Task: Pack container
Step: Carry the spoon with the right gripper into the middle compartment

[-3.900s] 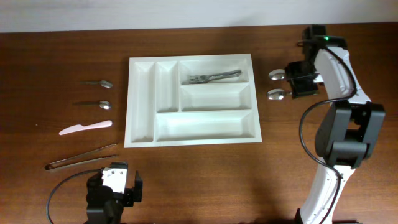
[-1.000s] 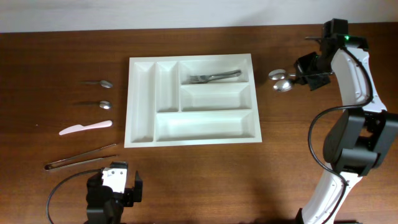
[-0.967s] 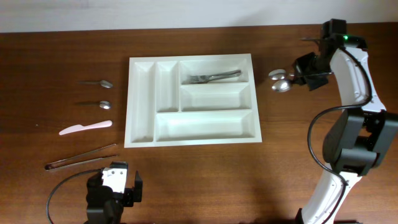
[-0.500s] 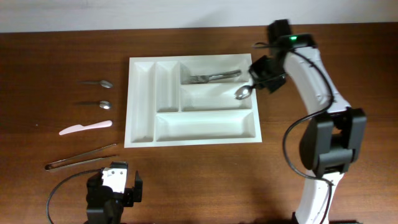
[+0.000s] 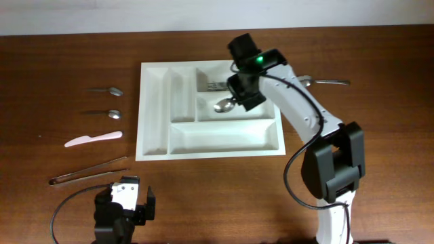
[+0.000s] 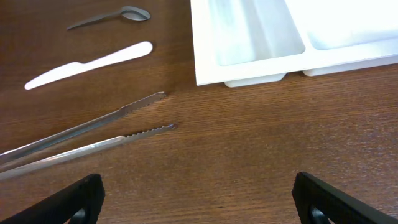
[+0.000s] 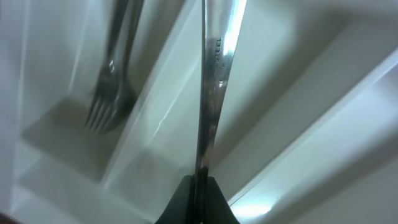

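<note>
Right fingers (image 7: 183,208) clenched on spoon (image 5: 222,106) — above container (image 5: 154,112), middle compartment, left fingers (image 6: 74,199) released, near tongs (image 6: 81,140)

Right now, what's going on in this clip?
The right tool is shut on a spoon, holding it over the cutlery tray's middle long compartment. A fork lies in the compartment behind it. The left tool sits open and empty near the tongs. A second spoon lies right of the tray; two small spoons and a pale knife lie left.
</note>
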Controlling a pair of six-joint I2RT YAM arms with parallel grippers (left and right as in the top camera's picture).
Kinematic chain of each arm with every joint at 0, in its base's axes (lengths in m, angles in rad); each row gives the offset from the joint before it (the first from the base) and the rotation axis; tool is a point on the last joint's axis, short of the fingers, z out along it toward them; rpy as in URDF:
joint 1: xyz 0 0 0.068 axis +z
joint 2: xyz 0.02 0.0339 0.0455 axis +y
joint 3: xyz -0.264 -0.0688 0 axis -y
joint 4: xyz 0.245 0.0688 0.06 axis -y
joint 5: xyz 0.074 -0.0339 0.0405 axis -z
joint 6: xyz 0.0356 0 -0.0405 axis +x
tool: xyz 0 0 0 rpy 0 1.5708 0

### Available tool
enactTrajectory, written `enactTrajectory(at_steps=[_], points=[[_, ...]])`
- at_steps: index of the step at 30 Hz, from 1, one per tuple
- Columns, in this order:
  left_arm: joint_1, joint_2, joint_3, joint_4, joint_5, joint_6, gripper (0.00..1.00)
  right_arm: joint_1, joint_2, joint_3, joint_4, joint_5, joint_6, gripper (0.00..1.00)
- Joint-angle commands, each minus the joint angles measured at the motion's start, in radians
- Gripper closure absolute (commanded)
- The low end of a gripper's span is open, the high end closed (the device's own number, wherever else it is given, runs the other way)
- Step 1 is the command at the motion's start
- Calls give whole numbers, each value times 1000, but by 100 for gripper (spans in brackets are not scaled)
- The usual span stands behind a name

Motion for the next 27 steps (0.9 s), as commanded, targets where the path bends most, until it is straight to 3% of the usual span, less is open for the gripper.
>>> enactTrajectory(at_steps=[1, 3, 6, 27], points=[[-5, -8, -3, 0, 4, 13, 1, 31, -47, 15, -26, 52, 153, 96], [-5, -8, -3, 0, 4, 13, 1, 38, -45, 11, -66, 55, 266, 96], [-5, -8, -3, 0, 4, 13, 1, 38, -42, -5, -73, 54, 315, 96], [-5, -8, -3, 0, 4, 13, 1, 39, 84, -13, 26, 71, 316, 96]])
